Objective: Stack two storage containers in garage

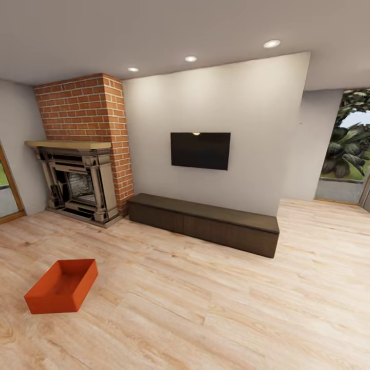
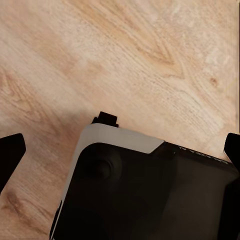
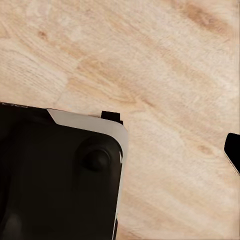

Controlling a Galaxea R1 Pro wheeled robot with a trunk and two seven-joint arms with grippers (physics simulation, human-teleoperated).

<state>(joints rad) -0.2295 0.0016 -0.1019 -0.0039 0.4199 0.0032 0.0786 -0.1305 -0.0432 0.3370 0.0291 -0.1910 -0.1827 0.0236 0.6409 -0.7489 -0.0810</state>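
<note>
- Nearest of all is the light wood plank floor [image 1: 205, 308], running from the bottom of the head view right back to the far wall.
- One orange-red storage container [image 1: 61, 285] sits on those planks toward the left, open side up, with nothing inside that I can see, well apart from the furniture.
- Behind it, the brick fireplace [image 1: 82, 154] stands against the back wall, with a wooden mantel and a pale carved surround.
- A long, low dark cabinet [image 1: 203, 222] runs along the white wall just right of the fireplace, and a black television [image 1: 200, 150] hangs above it.
- On the far right a glass door [image 1: 347, 149] looks out on green plants.
- The left gripper [image 2: 120, 150] hangs over the planks and the robot's dark base [image 2: 150, 195]; its two black fingertips [image 2: 10, 152] sit wide apart at either edge of the left wrist view, holding nothing.
- Of the right gripper, just one black fingertip [image 3: 232, 150] shows at the edge of the right wrist view, so I cannot tell how far it is spread.
</note>
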